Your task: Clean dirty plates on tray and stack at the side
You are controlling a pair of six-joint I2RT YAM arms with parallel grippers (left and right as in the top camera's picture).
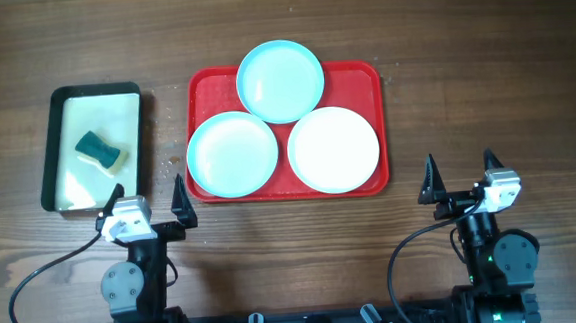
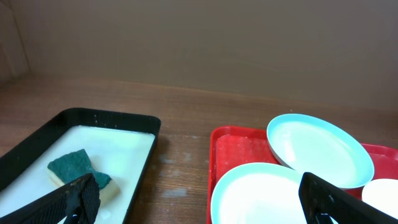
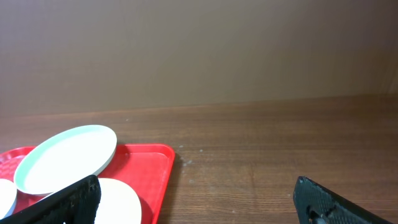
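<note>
The red tray lies at the table's middle and holds three plates. A pale blue plate leans at the back over the other two. A second pale blue plate lies front left, and a white plate front right. My left gripper is open and empty, near the tray's front left corner. My right gripper is open and empty, right of the tray. The left wrist view shows the tray and the blue plates. The right wrist view shows the tray's corner.
A dark-rimmed cream tray stands at the left with a green sponge in it; it also shows in the left wrist view with the sponge. Bare wooden table lies right of the red tray.
</note>
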